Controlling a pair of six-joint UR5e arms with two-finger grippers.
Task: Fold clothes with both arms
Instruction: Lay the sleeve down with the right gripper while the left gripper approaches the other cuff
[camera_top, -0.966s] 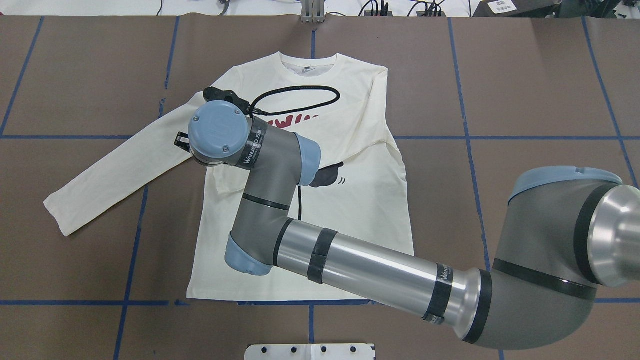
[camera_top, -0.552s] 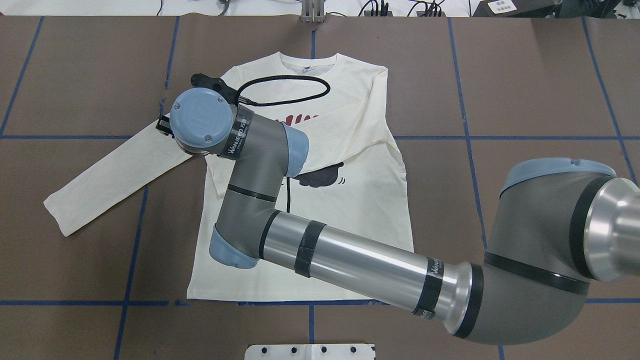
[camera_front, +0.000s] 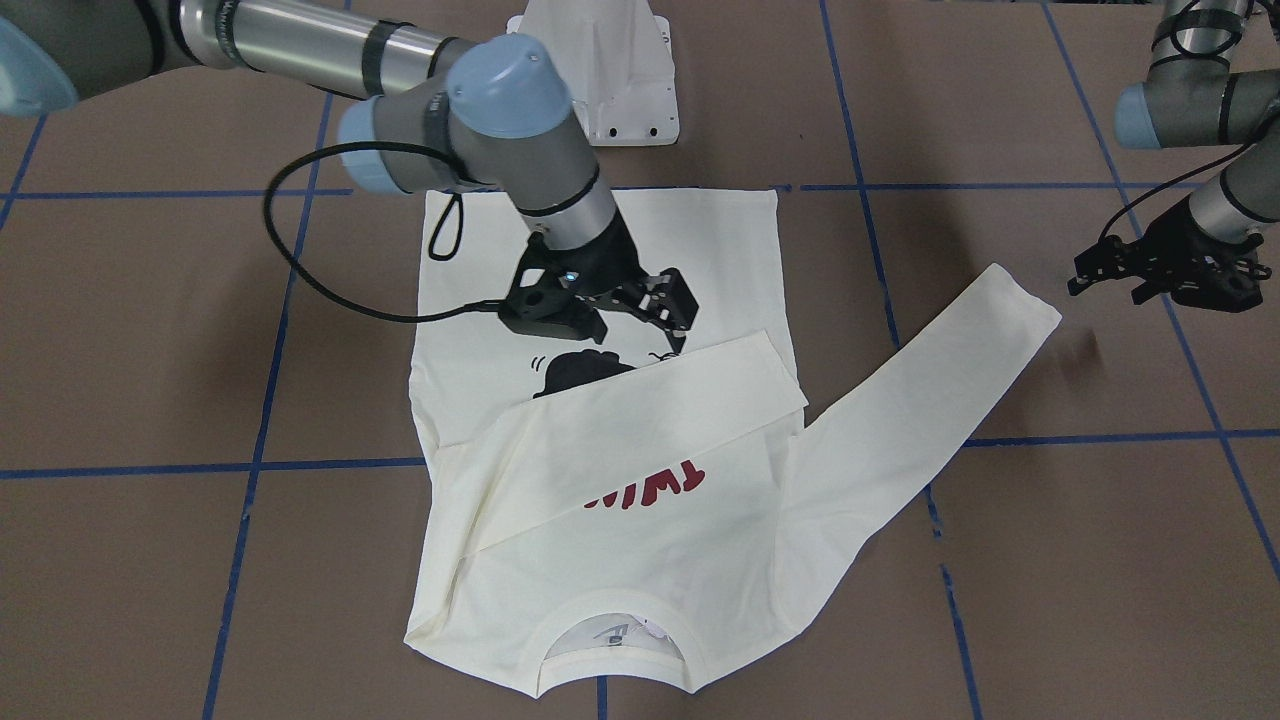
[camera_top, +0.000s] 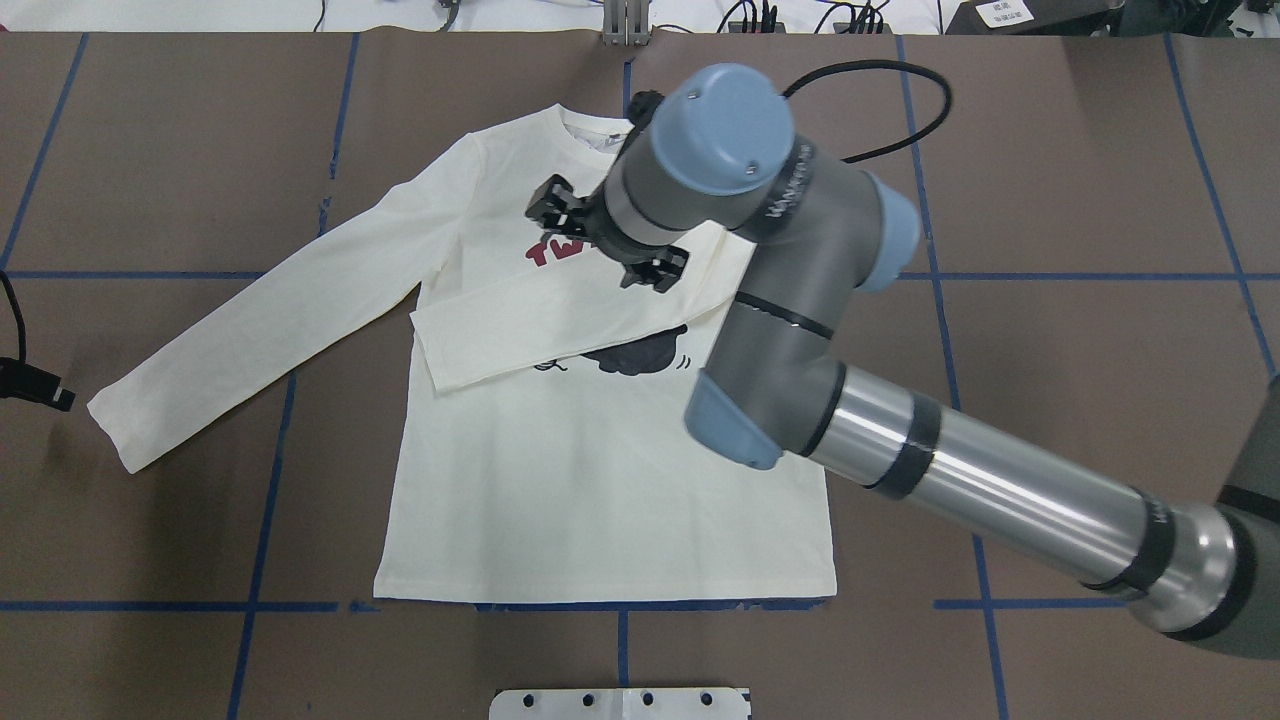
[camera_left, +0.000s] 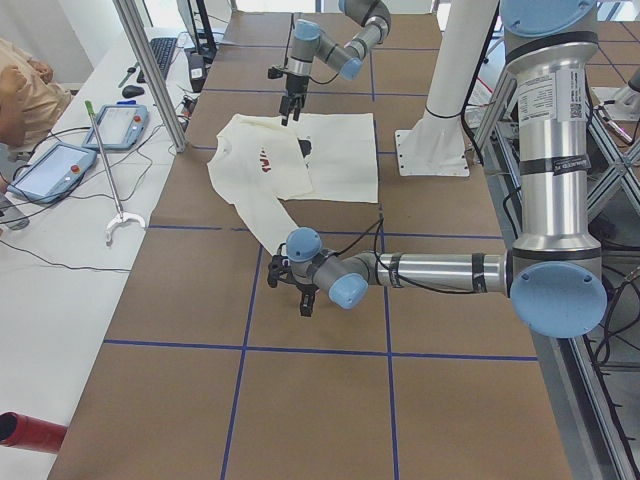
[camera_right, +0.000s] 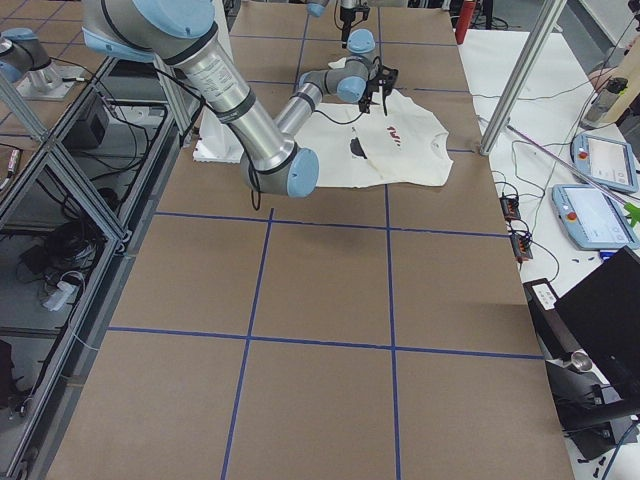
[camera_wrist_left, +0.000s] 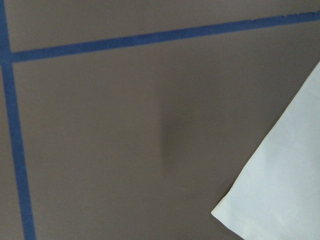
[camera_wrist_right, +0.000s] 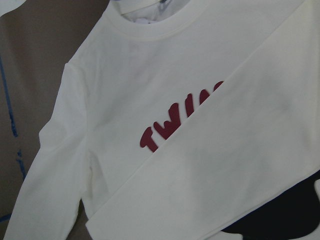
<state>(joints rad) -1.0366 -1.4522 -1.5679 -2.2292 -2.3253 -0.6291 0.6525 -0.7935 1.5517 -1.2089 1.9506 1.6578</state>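
Right, the cream long-sleeved T-shirt (camera_top: 600, 490) lies flat and print-up on the brown table (camera_top: 1050, 180), collar away from the robot's base. The sleeve on my right side (camera_top: 560, 325) is already laid slantwise across the chest, covering much of the red lettering (camera_top: 545, 250) and the top of the black cat (camera_top: 640, 356). The other sleeve (camera_top: 270, 320) is stretched out towards my left arm's side. My right gripper (camera_front: 612, 318) hangs above the chest, over the folded sleeve, jaws wide apart with nothing between them. My left gripper (camera_front: 1110, 285) sits off the cloth, just beside the cuff (camera_wrist_left: 280, 195) of the outstretched sleeve. From the front its fingers look spread and empty, and its wrist camera shows only table, blue tape (camera_wrist_left: 150, 36) and the cuff's corner. So I judge the first sleeve fold done and the second one still to do. Next I'd bring the left gripper over the cuff, lower it to pinch both layers near the edge, then carry the cuff across the chest onto the first sleeve. I'd want the right arm drawn clear first, since it sits in that path.
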